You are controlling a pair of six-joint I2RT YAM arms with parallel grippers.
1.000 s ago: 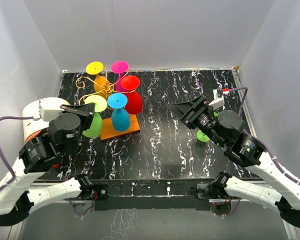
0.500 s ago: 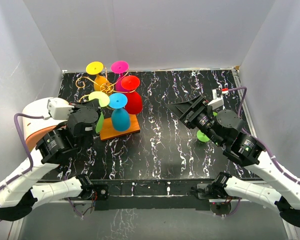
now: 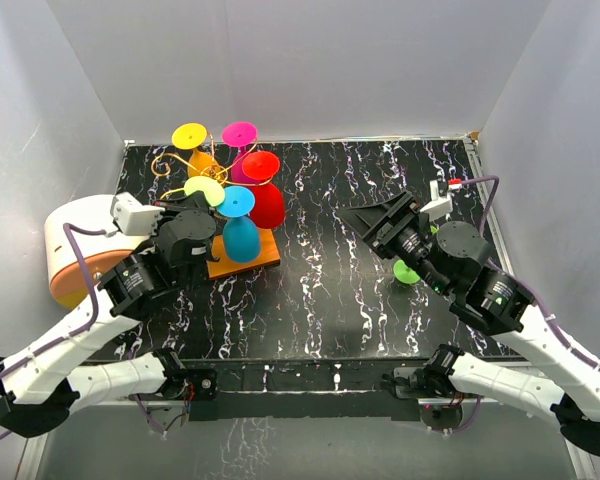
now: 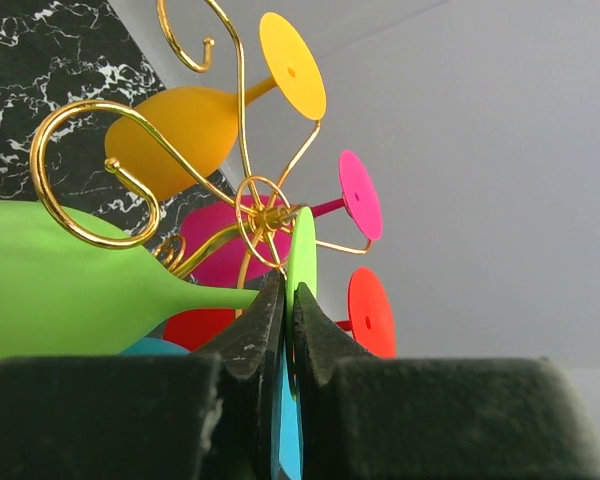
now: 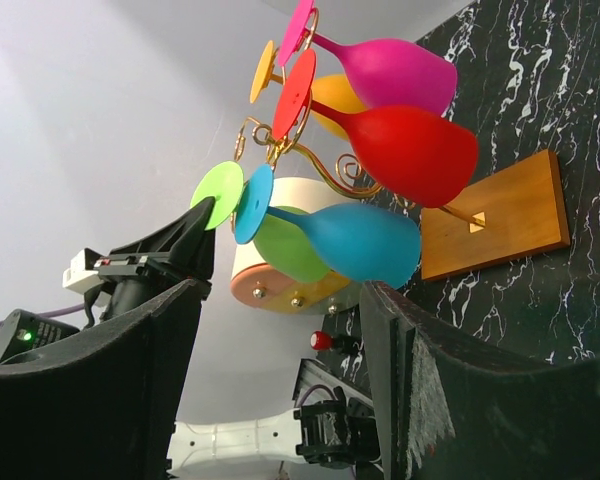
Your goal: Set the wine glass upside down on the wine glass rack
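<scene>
Clenched tight, the left claw (image 4: 285,300) has its tips pinched where the stem of the green wine glass (image 4: 70,290) meets its foot. That glass hangs upside down at the near-left side of the wine glass rack (image 3: 250,262), foot uppermost beside the rack's central ring and a gold curl crossing the bowl in the left wrist view; whether the wire actually bears it I cannot tell. Four more glasses hang inverted on the looping arms: a blue glass (image 3: 240,238) just beside the green one, a red glass (image 3: 267,205) behind it, then a pink glass (image 3: 239,133) and an orange glass (image 3: 202,165) at the back. The rack's orange base sits on the black marbled bench (image 3: 330,300). Well apart on the right, the right claw (image 5: 285,288) hovers released, grasping nothing and facing the rack. A small green object (image 3: 408,273) lies on the bench beneath that arm.
</scene>
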